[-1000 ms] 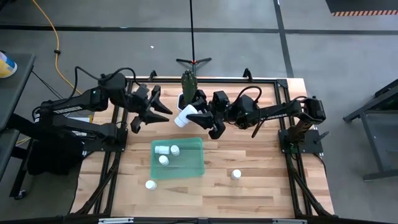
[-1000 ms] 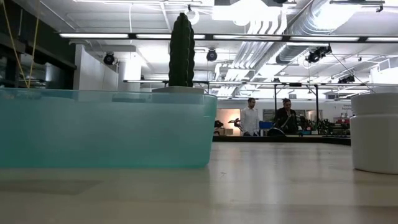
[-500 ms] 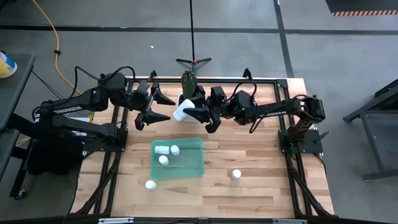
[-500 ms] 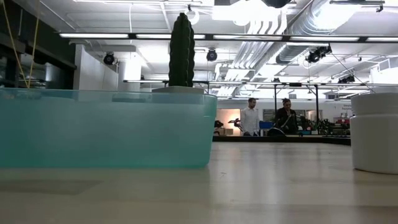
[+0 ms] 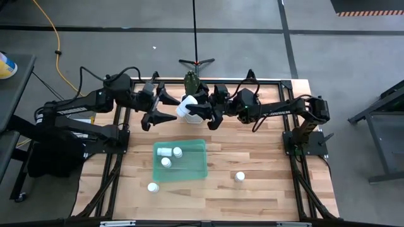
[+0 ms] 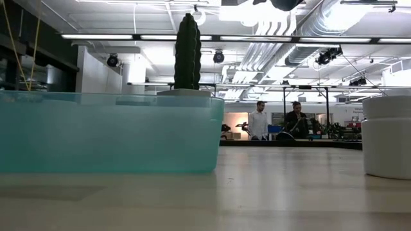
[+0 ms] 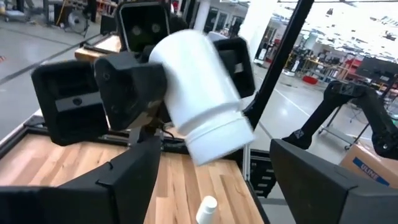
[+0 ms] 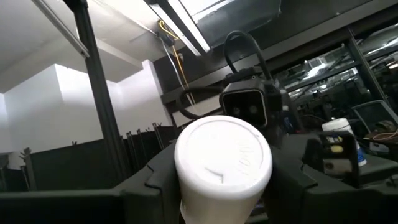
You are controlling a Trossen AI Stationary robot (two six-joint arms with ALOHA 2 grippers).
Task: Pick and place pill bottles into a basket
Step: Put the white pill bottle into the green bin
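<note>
My right gripper (image 5: 201, 112) is shut on a white pill bottle (image 5: 186, 108) held in the air over the far middle of the table. My left gripper (image 5: 170, 109) stands open just left of it. Its fingers (image 7: 124, 180) are spread on either side of the bottle's near end without touching it. The teal basket (image 5: 196, 165) lies nearer the front with three pill bottles (image 5: 167, 154) lying in it. Two more pill bottles stand on the table, one (image 5: 152, 186) left of the basket's front corner and one (image 5: 240, 176) to its right. My right gripper pinches the bottle's side wall (image 7: 163, 84) between its two fingers (image 7: 121, 93), about halfway along the bottle. The fingers come from the table's right, slanting upward, and lie across the bottle. The bottle is lifted clear and tilted, with one round end (image 8: 222, 158) turned toward my right wrist.
A cactus in a white pot (image 5: 190, 85) stands at the far edge, right behind the held bottle. In the low view the basket's wall (image 6: 109, 131) fills the left and a white bottle (image 6: 388, 135) stands at the right. People stand far off in the room.
My left gripper has opened wider near the bottle, which stays in my right gripper. My right gripper has carried the bottle a little toward the table's far edge.
</note>
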